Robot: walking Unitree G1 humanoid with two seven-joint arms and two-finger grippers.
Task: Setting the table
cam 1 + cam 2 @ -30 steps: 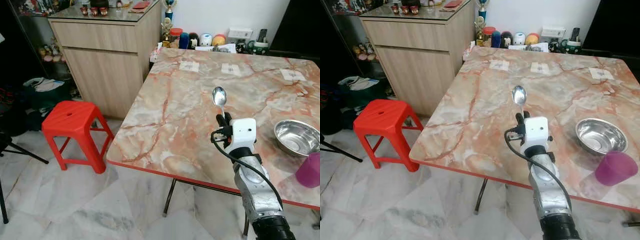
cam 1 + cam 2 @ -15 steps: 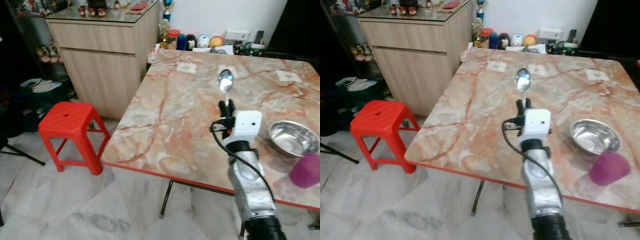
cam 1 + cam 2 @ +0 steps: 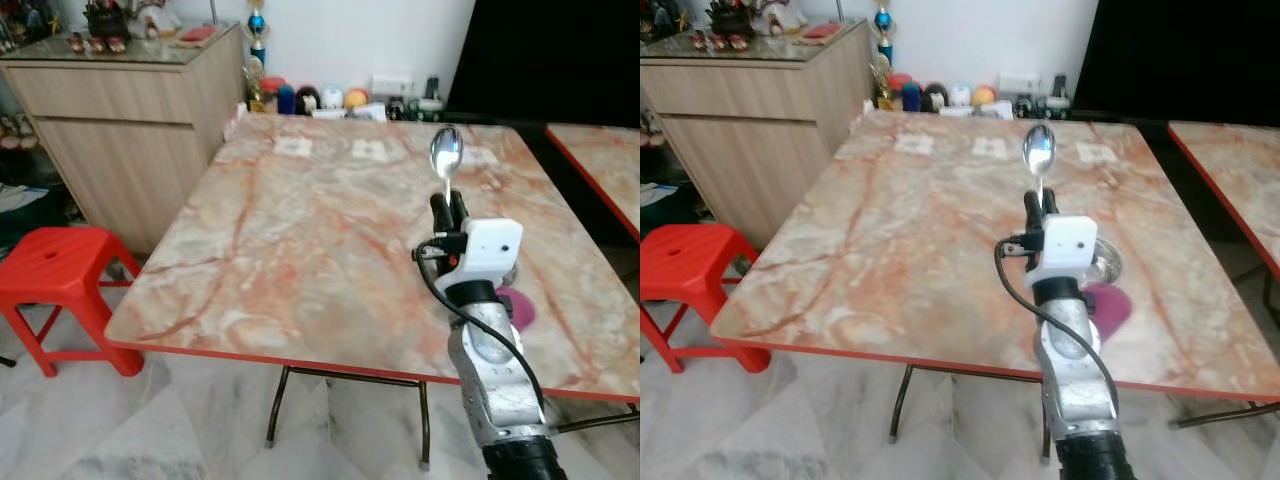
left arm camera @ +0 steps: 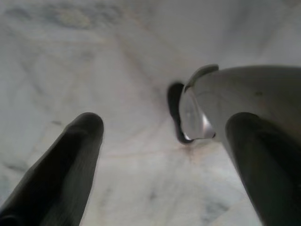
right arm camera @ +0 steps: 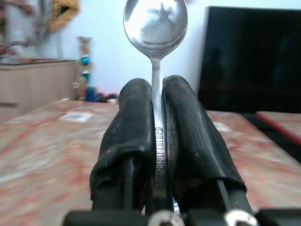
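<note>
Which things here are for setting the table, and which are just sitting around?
For the job: spoon pinched upright in the right hand, marble table, steel bowl and purple cup behind the arm.

Just sitting around: red stool, wooden cabinet, knick-knacks by the wall.

One spoon [image 3: 446,152]; one purple cup [image 3: 518,309]; one red stool [image 3: 45,280]; two marble tables [image 3: 300,230].

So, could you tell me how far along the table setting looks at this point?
Already on the marble-patterned table: a purple plastic cup and a steel bowl, both partly hidden behind the right arm. In hand: the right gripper is shut on a silver metal spoon, held upright above the table. Left: setting the spoon down, probably beside the bowl. The left gripper hangs open over the floor.
</note>
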